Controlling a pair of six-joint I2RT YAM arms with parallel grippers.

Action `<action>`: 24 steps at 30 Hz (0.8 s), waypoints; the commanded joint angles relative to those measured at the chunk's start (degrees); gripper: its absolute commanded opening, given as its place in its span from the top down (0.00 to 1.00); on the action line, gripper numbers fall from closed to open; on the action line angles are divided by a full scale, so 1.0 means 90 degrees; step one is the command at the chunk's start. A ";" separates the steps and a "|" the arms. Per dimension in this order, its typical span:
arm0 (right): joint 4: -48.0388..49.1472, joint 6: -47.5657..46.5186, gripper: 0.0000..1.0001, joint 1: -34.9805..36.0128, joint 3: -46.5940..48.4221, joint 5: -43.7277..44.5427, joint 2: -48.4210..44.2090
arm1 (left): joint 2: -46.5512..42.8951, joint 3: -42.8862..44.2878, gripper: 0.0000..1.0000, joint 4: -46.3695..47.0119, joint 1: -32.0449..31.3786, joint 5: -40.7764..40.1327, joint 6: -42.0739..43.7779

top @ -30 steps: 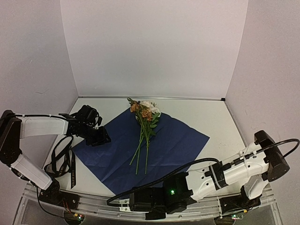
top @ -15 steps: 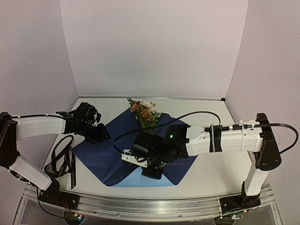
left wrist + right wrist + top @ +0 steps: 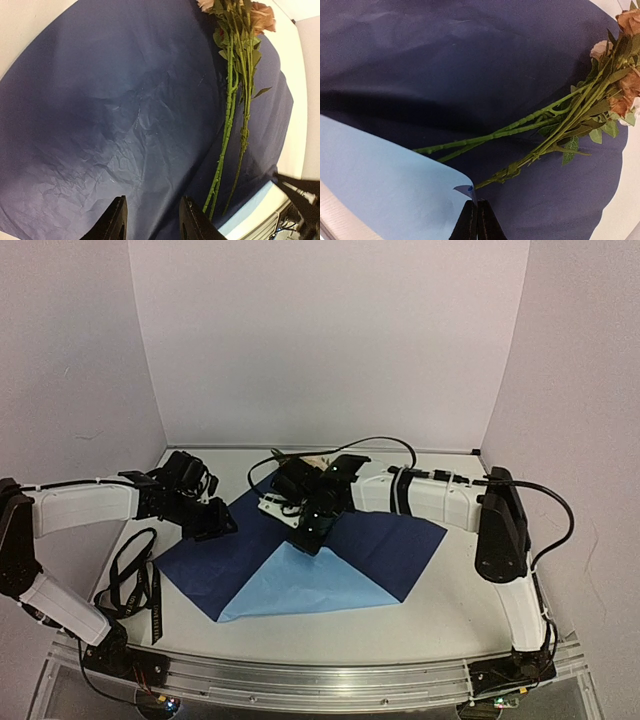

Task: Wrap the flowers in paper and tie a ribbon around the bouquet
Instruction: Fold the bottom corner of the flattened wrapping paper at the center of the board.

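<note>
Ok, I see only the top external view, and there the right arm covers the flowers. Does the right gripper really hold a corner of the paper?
Observer: Yes. In the right wrist view the right gripper is shut on a corner of the paper, lifted so that its light blue face shows.
Operator: And where are the stems?
Observer: The flowers lie on the navy face, with their stem ends close to that corner.
Operator: And the left gripper?
Observer: In the left wrist view the left gripper is open over the navy paper. I see nothing pinched between its fingers.
</note>
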 commanded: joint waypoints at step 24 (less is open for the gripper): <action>0.1279 0.1219 1.00 0.0084 -0.1793 -0.0765 -0.2288 | 0.1636 0.0440 0.64 0.1251 0.0000 0.1763 0.0494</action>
